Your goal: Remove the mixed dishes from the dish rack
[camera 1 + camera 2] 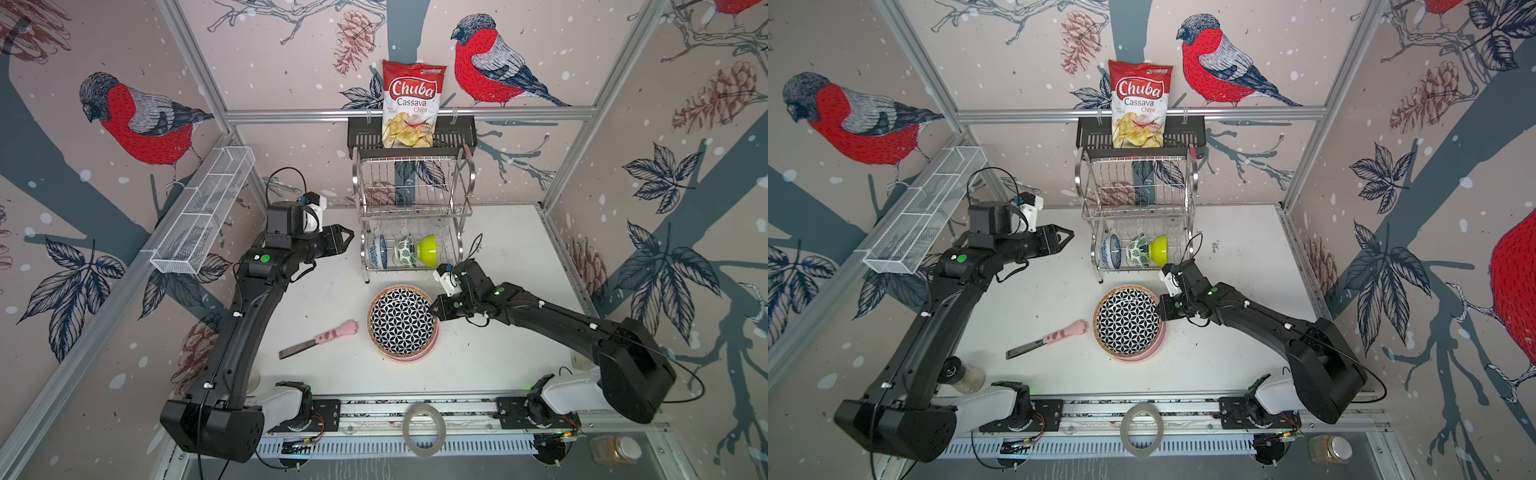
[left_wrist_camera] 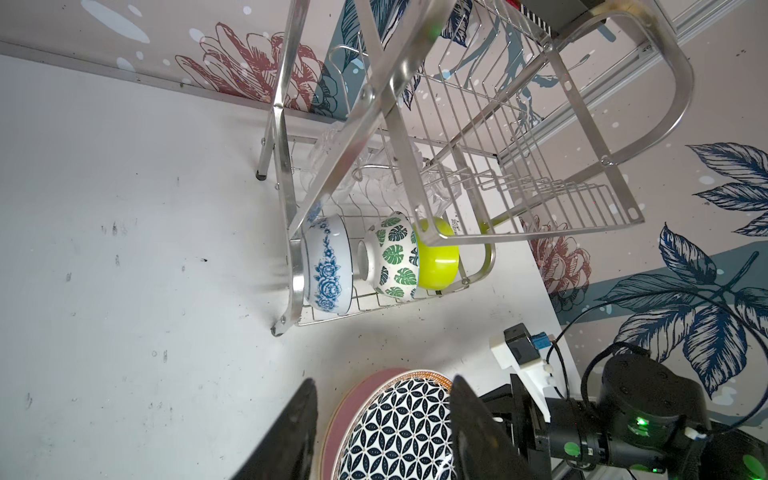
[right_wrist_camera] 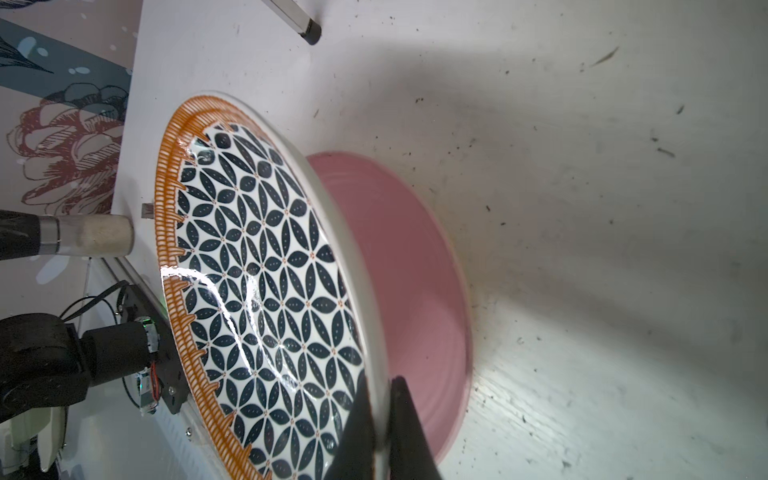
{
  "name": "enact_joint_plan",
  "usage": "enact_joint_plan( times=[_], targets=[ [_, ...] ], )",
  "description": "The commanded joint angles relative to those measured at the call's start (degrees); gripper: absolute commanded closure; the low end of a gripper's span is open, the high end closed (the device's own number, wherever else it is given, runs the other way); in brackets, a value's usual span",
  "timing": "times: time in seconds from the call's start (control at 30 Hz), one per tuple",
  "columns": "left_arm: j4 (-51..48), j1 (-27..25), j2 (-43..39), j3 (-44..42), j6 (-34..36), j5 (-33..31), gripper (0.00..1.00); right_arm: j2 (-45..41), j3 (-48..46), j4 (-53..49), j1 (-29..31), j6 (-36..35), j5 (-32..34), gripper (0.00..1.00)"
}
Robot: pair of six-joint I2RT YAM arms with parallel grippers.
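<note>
Right gripper (image 3: pixel 380 388) jaws pinch the geometric plate (image 1: pixel 402 320) at its 3 o'clock rim, tilted over the pink plate (image 3: pixel 399 266). Left gripper (image 1: pixel 348 237) — jaws parted, empty — hovers at the dish rack's (image 1: pixel 411 210) 9 o'clock.

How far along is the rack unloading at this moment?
Done: the dish rack's upper tier is bare, and the pink plate lies on the table.
In hand: the right tool clamps the rim of the geometric plate, held over the pink plate.
Left: the blue-floral bowl, green-leaf bowl, lime bowl and clear glasses sit in the lower tier. The left tool is open and empty.
</note>
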Motion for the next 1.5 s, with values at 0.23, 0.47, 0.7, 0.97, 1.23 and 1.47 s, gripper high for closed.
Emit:
enact_joint_plan(
  times=[0.23, 0.47, 0.7, 0.97, 1.23, 1.47],
  targets=[
    [2.7, 0.4, 0.5, 0.4, 0.1, 1.0, 0.48, 1.6, -1.2, 6.8, 1.4, 1.1, 2.8, 1.00],
    [2.4, 0.6, 0.5, 0.5, 0.4, 0.8, 0.48, 3.1, -1.7, 6.9, 1.8, 1.2, 2.3, 1.00],
    [2.4, 0.8, 0.9, 0.7, 0.6, 1.0, 0.48, 2.5, -2.2, 6.8, 1.7, 1.9, 3.6, 0.94],
    [2.4, 0.9, 1.5, 1.4, 0.6, 1.5, 0.48, 1.8, -2.5, 6.0, 1.6, 2.3, 5.0, 0.79],
    [1.8, 1.0, 1.2, 1.8, 1.0, 1.1, 0.48, 1.1, -1.3, 2.6, 1.1, 0.4, 7.2, 0.76],
    [1.5, 1.1, 1.2, 2.0, 1.3, 0.6, 0.48, -2.3, 0.9, 0.6, 0.4, -0.9, 7.9, 0.84]
  ],
)
